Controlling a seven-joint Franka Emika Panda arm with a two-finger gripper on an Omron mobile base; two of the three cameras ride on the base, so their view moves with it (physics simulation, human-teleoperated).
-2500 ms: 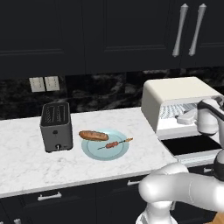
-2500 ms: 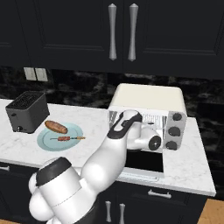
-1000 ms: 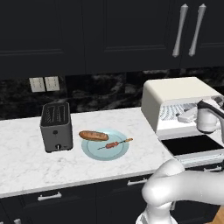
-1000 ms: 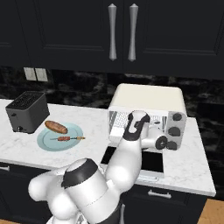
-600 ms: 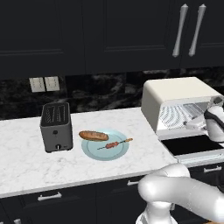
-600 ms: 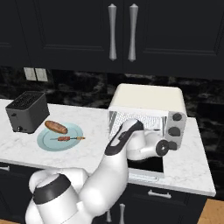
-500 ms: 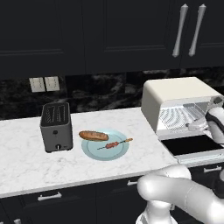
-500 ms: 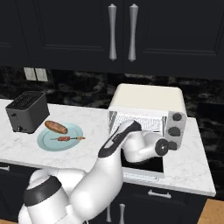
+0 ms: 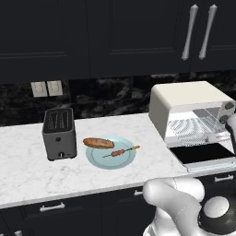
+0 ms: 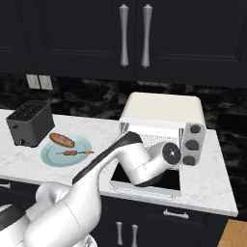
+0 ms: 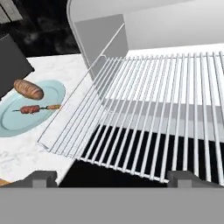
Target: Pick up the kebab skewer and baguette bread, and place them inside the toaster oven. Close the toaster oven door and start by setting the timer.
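**Over by the open toaster oven, food's still on the plate**

Right at the mouth of the toaster oven point(image 10: 161, 108) is where the gripper point(image 11: 111, 177) sits, fingers spread wide with nothing between them. From the hand view you look down at a slant on the wire rack point(image 11: 148, 113), which is slid partway out, and the two finger tips point(image 11: 41, 178) poke up at either side of its front edge. The toaster oven door point(image 9: 203, 153) is folded down flat in front of the box, dark glass facing up.

Both bits of food are off to the gripper's left, well apart from it. The baguette bread point(image 9: 98, 143) lies on the back-left part of the light blue plate point(image 9: 99, 161), and the kebab skewer point(image 9: 120, 151) lies just in front of it on the same plate, its yellowish tip pointing toward the oven. The two are close but I can't tell if they touch. In the hand view they show up at the far left, bread above skewer.

The plate sits on the white marble counter point(image 9: 27, 166), between the dark grey slot toaster point(image 9: 59, 133) and the oven. In the right base view the white arm point(image 10: 130, 161) hangs over the lowered door, to the left of the oven's three dark knobs point(image 10: 192, 144).
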